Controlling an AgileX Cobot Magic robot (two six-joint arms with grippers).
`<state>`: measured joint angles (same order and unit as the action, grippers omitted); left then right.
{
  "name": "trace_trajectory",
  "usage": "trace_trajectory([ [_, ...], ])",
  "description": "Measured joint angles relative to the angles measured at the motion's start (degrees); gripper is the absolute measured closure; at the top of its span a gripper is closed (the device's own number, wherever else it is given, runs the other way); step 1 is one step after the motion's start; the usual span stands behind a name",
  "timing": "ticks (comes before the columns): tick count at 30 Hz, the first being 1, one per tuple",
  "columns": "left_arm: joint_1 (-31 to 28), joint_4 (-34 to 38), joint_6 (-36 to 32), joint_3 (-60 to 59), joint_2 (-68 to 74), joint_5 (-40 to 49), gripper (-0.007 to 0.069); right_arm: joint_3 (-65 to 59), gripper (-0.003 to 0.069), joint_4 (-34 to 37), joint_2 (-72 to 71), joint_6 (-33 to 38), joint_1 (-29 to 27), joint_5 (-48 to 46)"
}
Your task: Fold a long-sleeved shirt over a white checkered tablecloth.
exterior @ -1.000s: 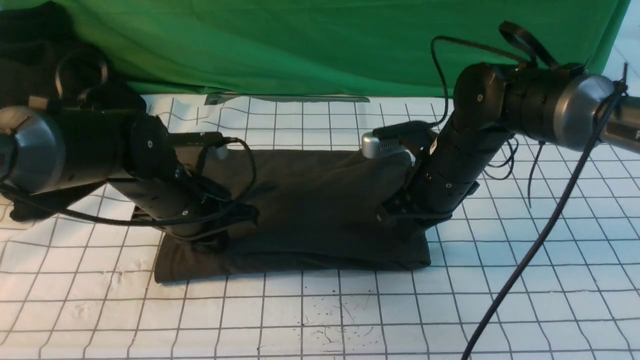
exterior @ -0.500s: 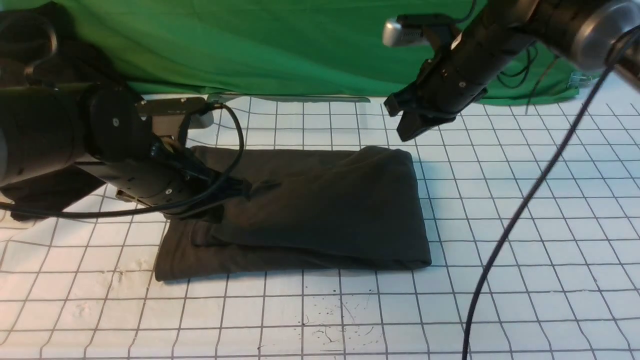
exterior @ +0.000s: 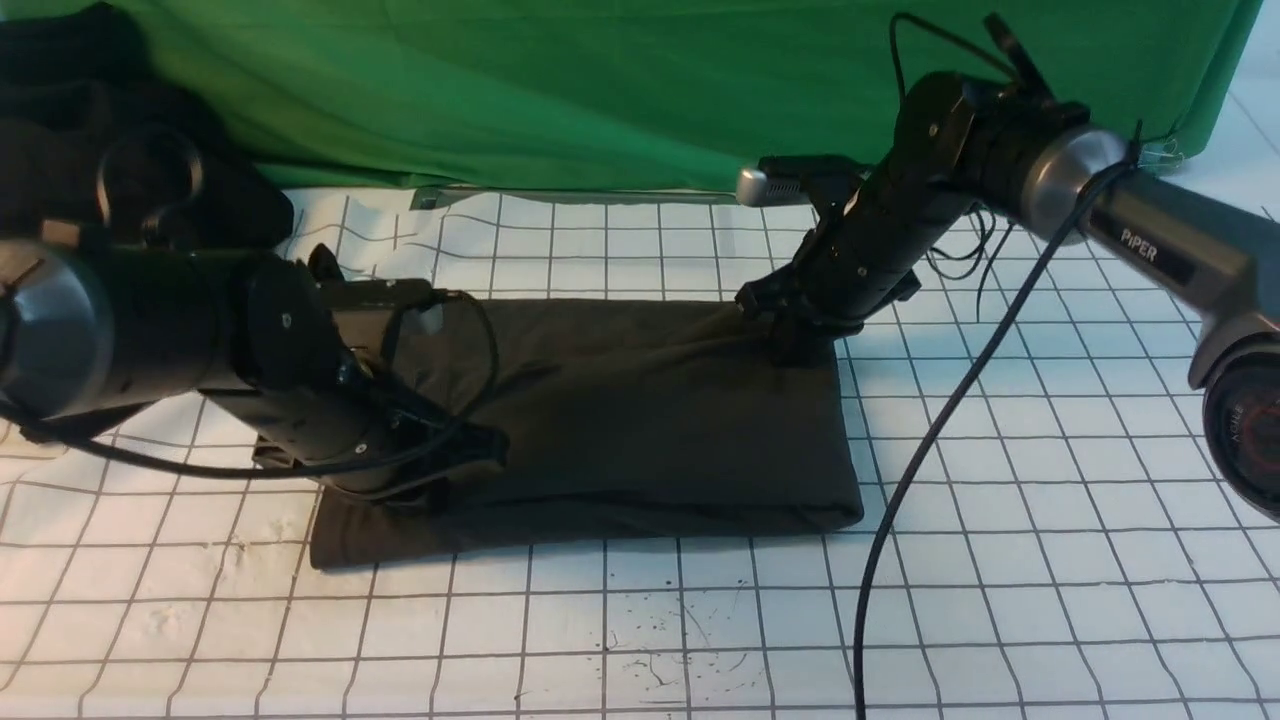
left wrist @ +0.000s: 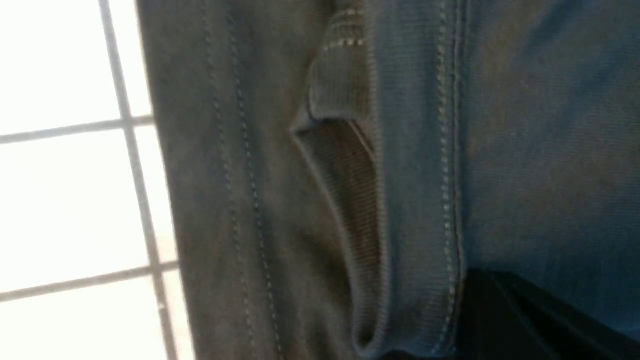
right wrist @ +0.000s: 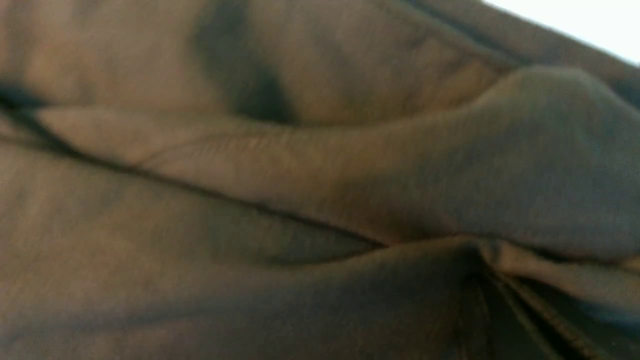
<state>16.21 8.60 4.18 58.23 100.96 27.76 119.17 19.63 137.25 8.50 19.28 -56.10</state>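
I read this as a late step: the white checkered tablecloth (exterior: 1000,520) spreads wide under both of my pincers, and the long-sleeved shirt (exterior: 640,420) lies on it already folded into 1 compact rectangle, so I judge that what is in hand is a last fold or a tidy of its edges. The shirt sits between my 2 pincers, its near edge toward me and clear of both.

Behind the arms hangs a green cloth (exterior: 600,90), and a blacker heap of cloth (exterior: 90,130) lies beyond my left arm.

My right arm reaches in from the right and slopes down, so the right gripper (exterior: 790,340) meets the shirt's far right corner. The fabric rises in a ridge from the flat body up to that pincer, and the right wrist view shows cloth bunching into a pinch, so I judge it closed on the shirt.

My left arm lies low across the shirt's left end, with the left gripper (exterior: 480,455) down on the cloth. Whether it has hold of anything I cannot tell; the left wrist view shows only a ribbed cuff (left wrist: 345,165) and stitched hems (left wrist: 450,150).

Next, I think, both ends need to travel together, so the layers do not slide apart.
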Motion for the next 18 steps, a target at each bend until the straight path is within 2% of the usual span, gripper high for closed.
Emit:
trace_trajectory([
  [6,0.2,-4.93,2.85,-0.51,-2.6,0.86,0.0629,1.34,0.0652,-1.39,-0.9,0.18,0.0,-0.95],
  [10,-0.05,-8.6,5.05,-0.92,-9.47,2.55,0.0629,1.7,0.0655,-4.28,-5.97,0.31,-0.66,-5.57],
  [14,-0.13,-9.92,5.54,-0.92,-21.9,6.97,0.0629,1.99,0.0655,-9.66,-18.51,0.24,-2.15,-11.35],
  [18,-0.13,-11.42,5.91,-0.97,-34.54,13.1,0.0629,0.12,0.0655,-12.13,-31.28,0.04,-3.53,-12.34],
])
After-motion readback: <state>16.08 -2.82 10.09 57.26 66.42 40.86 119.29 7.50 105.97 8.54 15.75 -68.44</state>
